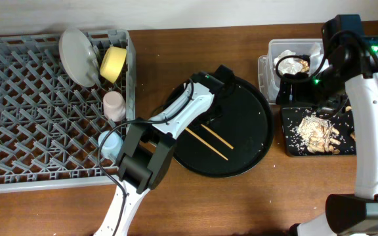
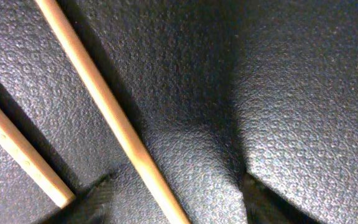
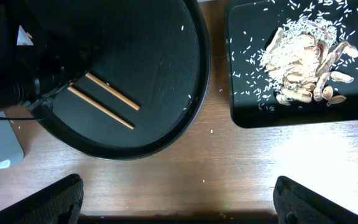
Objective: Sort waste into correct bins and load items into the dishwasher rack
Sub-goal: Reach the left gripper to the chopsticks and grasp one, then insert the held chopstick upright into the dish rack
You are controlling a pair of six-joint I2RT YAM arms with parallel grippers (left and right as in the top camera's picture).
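Observation:
Two wooden chopsticks (image 1: 210,140) lie on the round black serving tray (image 1: 254,124). My left gripper (image 1: 205,118) is open and low over their upper ends. In the left wrist view its fingers (image 2: 176,202) straddle one chopstick (image 2: 114,115), and the other chopstick (image 2: 17,149) lies just outside them. My right gripper (image 1: 298,73) is open and empty, held high above the table (image 3: 179,199). The grey dishwasher rack (image 1: 18,98) holds the plate (image 1: 77,56), yellow bowl (image 1: 113,63), pink cup (image 1: 114,103) and blue cup (image 1: 110,144).
The clear tub (image 1: 268,65) at the back right holds crumpled paper (image 1: 294,64). The shallow black tray (image 1: 287,141) in front of it holds food scraps and rice (image 1: 317,131), also seen in the right wrist view (image 3: 306,56). Stray rice grains lie on the wood.

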